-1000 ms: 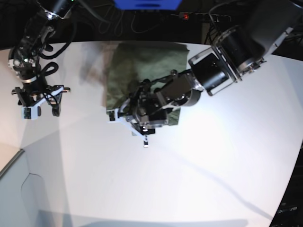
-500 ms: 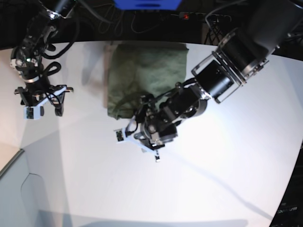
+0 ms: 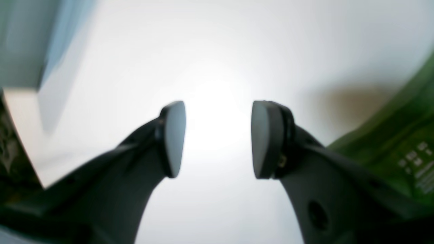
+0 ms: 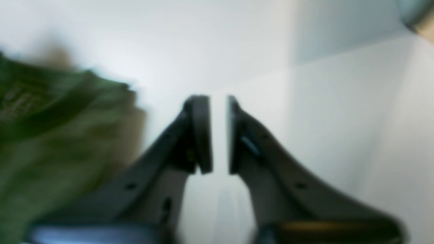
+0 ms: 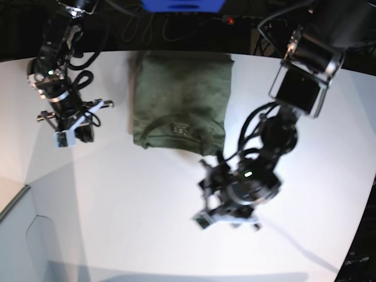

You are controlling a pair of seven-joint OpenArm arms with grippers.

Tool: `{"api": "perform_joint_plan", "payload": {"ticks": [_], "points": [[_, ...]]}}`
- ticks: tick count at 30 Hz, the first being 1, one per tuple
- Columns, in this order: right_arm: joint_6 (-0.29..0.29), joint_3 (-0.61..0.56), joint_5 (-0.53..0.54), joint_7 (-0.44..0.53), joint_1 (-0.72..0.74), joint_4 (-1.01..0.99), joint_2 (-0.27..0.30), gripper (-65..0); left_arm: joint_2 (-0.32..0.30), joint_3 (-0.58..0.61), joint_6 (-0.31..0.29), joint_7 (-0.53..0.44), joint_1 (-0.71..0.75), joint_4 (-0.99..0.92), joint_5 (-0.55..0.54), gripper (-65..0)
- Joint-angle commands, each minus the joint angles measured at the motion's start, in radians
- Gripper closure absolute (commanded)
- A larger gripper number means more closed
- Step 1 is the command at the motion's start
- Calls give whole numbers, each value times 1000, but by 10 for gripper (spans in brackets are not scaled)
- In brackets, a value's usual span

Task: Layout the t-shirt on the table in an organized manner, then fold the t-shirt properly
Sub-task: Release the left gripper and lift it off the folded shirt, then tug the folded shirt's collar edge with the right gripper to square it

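Left wrist view: the left gripper (image 3: 218,139) stood with its jaws well apart, nothing between them, only the bright white table (image 3: 217,51) showing through the gap. The olive-green t-shirt (image 3: 403,135) lay off to the right edge of this view, beside the right-hand finger but not caught by it; small pale print showed on the cloth, too blurred to read. Right wrist view, blurred: the right gripper (image 4: 219,135) had its jaws drawn nearly together, a thin slit of table (image 4: 322,118) between the pads, and held nothing. The t-shirt (image 4: 57,145) lay to the left of the gripper, apart from the fingers. Base view: the t-shirt (image 5: 181,97) lay folded into a compact rectangle on the far middle of the table (image 5: 117,223), collar and neck label facing up near its nearer edge. The left gripper (image 5: 226,218) hung over bare tabletop on the near side of the shirt, clear of the cloth. The right gripper (image 5: 70,132) sat over the table on the view's left, well apart from the shirt and empty.
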Motion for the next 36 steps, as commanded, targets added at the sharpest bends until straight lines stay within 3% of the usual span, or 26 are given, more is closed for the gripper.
{"api": "perform_joint_plan", "payload": {"ticks": [1, 4, 9, 13, 21, 36], "points": [[2, -26, 19, 31, -5, 43, 9, 0, 1, -69, -4, 16, 0, 65, 2, -295], [2, -121, 19, 31, -54, 117, 9, 0, -1, -257, -7, 76, 101, 203, 2, -227], [2, -287, 17, 31, -179, 240, 9, 0, 5, -521, -7, 111, 279, 349, -3, 0], [2, -394, 14, 29, -280, 263, 17, 0, 7, -661, -7, 101, 406, 381, -4, -2], [37, -426, 14, 29, -344, 179, 32, 0, 28, -808, -8, 101, 555, 379, -6, 0], [37, -452, 11, 54, -242, -26, 98, 0, 63, -826, -10, 101, 716, 413, -6, 0]]}}
